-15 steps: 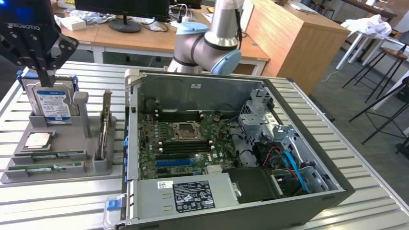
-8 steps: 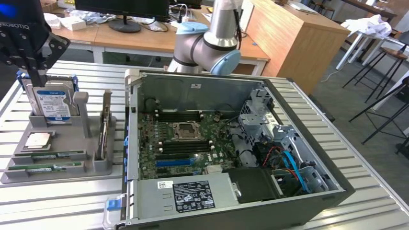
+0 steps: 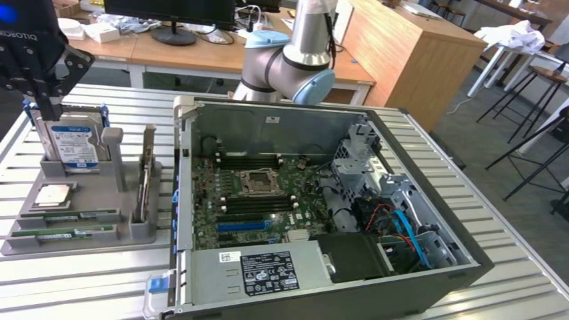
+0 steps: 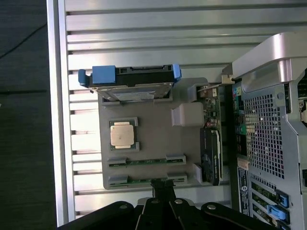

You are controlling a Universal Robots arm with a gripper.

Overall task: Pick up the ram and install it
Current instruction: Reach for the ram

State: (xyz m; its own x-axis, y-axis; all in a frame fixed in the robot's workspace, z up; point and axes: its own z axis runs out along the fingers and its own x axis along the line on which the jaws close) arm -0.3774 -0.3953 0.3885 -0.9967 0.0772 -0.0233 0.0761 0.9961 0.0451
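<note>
While the black gripper (image 4: 163, 184) hangs closed and empty, the thin green ram stick (image 3: 64, 231) stands on edge at the exterior view's eight o'clock.

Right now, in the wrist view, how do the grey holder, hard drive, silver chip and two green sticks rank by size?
1. grey holder
2. hard drive
3. silver chip
4. ram stick beside the chip and outer ram stick: alike, so tied.
Chip versus sticks is close: squarer against longer.
</note>
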